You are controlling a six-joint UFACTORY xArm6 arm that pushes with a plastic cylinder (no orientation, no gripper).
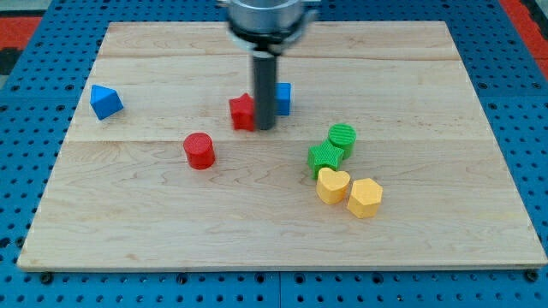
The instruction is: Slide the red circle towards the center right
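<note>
Camera view, nearest first: yellow blocks (349,191) and green blocks (333,150) cluster right of centre on the bench (128,231). Beyond, the red circle (199,151), a short upright cylinder, lies down-left of my tip (265,128), apart. My tool is a plain rod, no jaws, beside another red block (242,112).

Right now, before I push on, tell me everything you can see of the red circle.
The red circle is a short, upright cylinder of matte red material with a flat round top. It stands alone on the wooden board, left of centre, touching no other block. My tip is apart from it, up and to the view's right, against another red block.
</note>
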